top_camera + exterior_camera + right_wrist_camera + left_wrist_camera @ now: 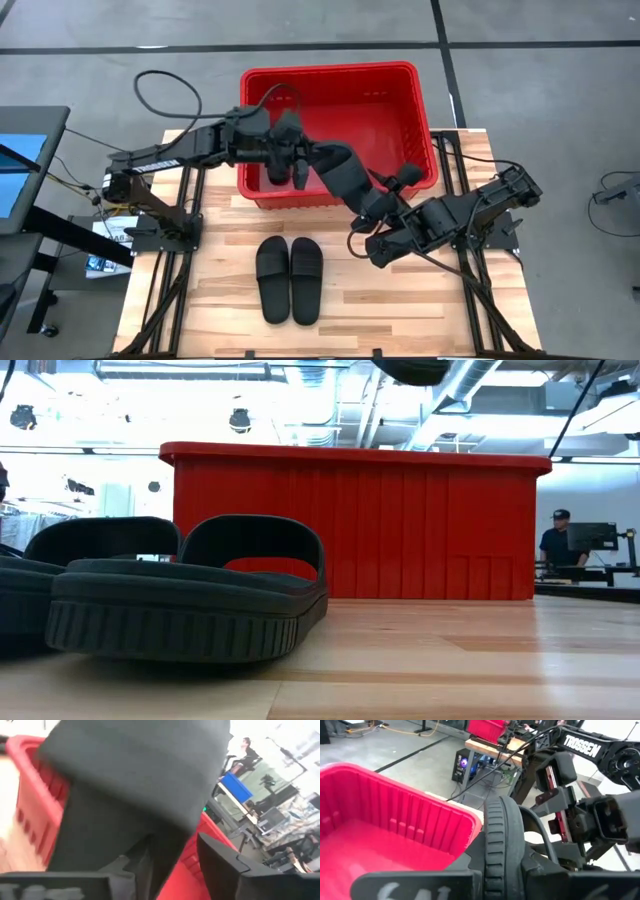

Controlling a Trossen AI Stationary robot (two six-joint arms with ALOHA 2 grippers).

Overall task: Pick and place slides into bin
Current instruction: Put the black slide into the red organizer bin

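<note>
Matte black slide sandal (345, 175), oval sole with wide strap band, hangs tilted over front rim of large bright red plastic bin (405, 75). Left tool (300, 170) clamps its end narrow; right tool (385, 200) at other end, fingers parted. Two matching black slides (290, 280) lie side by side on light wooden worktop (400, 310).

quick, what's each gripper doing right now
left gripper: shut on a slide, over the bin.
right gripper: at the same slide's other end; partly open.
</note>
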